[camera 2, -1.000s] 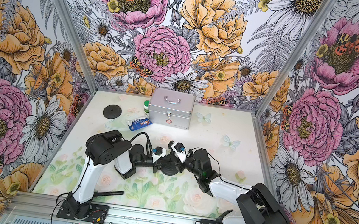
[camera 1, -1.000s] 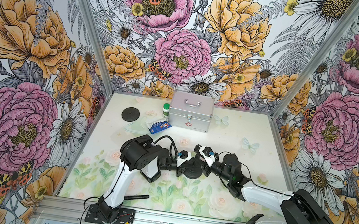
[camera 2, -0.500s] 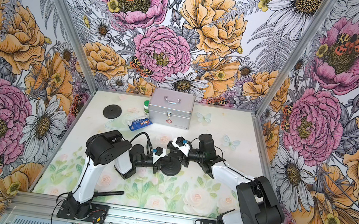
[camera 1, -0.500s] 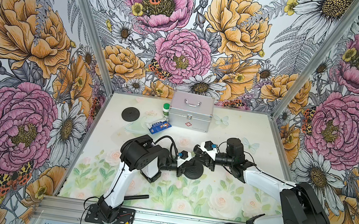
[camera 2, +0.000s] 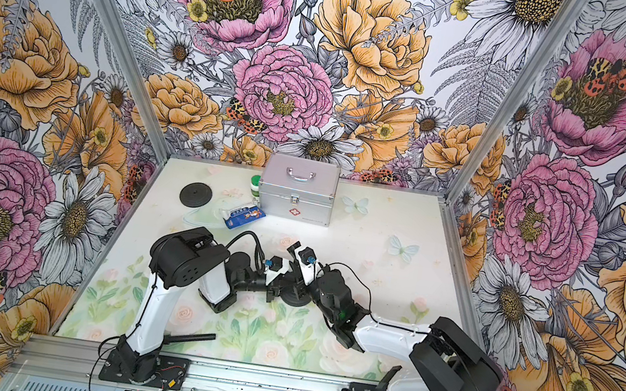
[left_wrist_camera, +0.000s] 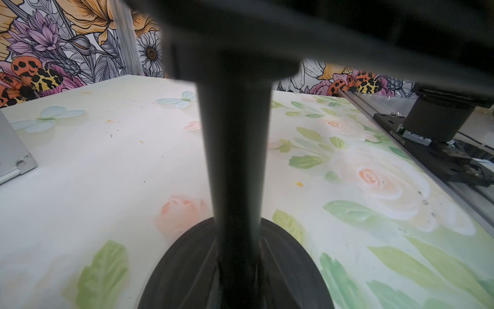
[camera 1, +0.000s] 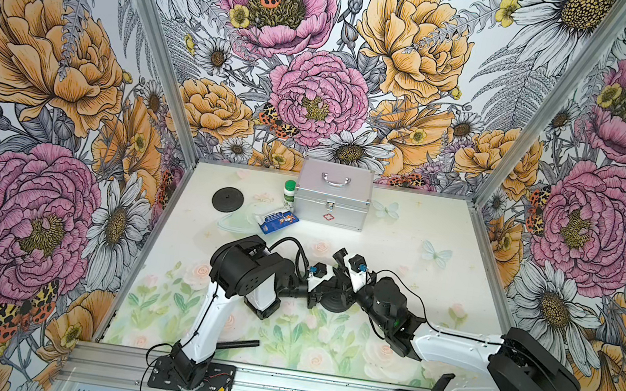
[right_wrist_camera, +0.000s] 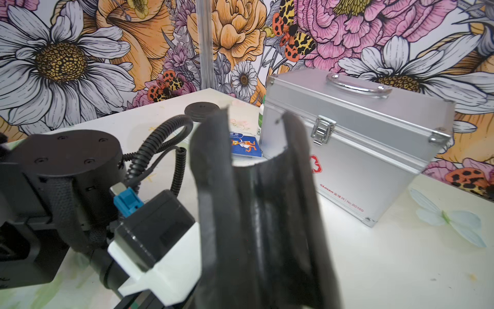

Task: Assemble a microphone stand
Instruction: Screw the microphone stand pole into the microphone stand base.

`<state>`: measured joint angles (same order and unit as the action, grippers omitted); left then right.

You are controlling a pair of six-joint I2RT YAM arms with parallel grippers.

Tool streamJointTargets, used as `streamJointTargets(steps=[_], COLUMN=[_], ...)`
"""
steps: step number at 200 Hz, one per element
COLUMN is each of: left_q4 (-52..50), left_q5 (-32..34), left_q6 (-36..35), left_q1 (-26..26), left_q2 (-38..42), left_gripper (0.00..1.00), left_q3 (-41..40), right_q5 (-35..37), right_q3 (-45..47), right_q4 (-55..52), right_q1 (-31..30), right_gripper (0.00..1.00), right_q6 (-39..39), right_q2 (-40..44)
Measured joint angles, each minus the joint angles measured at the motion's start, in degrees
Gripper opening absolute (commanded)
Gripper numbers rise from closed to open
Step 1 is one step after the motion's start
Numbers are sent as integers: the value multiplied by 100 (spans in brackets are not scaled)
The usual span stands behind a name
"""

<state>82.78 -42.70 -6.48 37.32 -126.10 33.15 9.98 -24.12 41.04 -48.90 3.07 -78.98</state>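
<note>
Although the pole [left_wrist_camera: 235,160] stands upright in its base [camera 1: 337,303] at mid-frame, clenched in your left claw [camera 1: 324,290], you cannot tell if your right claw [right_wrist_camera: 254,117] grips, and a spare rod [camera 1: 238,344] lies unattached lower left.

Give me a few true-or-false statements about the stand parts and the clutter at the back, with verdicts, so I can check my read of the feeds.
1. A pole stands upright on a round base. True.
2. The silver case has its lid open. False: the lid is shut.
3. A second black disc lies flat at the far left of the table. True.
4. The green-capped bottle sits on top of the case. False: it stands on the table beside the case.
5. A loose black rod lies near the foot of the left arm. True.
</note>
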Motion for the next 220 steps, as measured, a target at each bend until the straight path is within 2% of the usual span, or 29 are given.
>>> streamJointTargets(steps=[21, 68, 78, 82, 85, 88, 123, 168, 182, 220], left_q4=[7, -2, -22, -20, -17, -15, -13, -24, -90, -175], left_q5=[22, 20, 20, 20, 22, 20, 17, -24, -11, 26], left_q6=[-20, -103, -109, -116, -122, -129, -144, 116, 267, 494], left_q1=[2, 31, 44, 44, 44, 44, 42, -39, -103, -35], left_q2=[0, 0, 0, 0, 0, 0, 0, 9, 44, 144], left_gripper=[24, 24, 24, 24, 24, 24, 26, 43, 47, 50], left_q3=[-11, -11, -35, -46, -52, -57, -59, -57, -57, -22], right_q5=[-55, -1624, -1961, -2100, -2175, -2238, -2559, -2833, -2938, -3956], right_q3=[-11, 153, 173, 181, 186, 186, 190, 227, 245, 229], right_q4=[-59, -837, -1019, -1078, -1126, -1161, -1615, -2144, -2151, -2146], right_q1=[13, 905, 1108, 1187, 1235, 1276, 1567, 1790, 1963, 2564], right_gripper=[35, 52, 67, 78, 96, 99, 100, 100, 100, 100], right_q6=[-289, -1250, -1331, -1412, -1434, -1497, -1432, -1097, -787, -415], right_q2=[20, 551, 734, 815, 870, 920, 1589, 2072, 2092, 1698])
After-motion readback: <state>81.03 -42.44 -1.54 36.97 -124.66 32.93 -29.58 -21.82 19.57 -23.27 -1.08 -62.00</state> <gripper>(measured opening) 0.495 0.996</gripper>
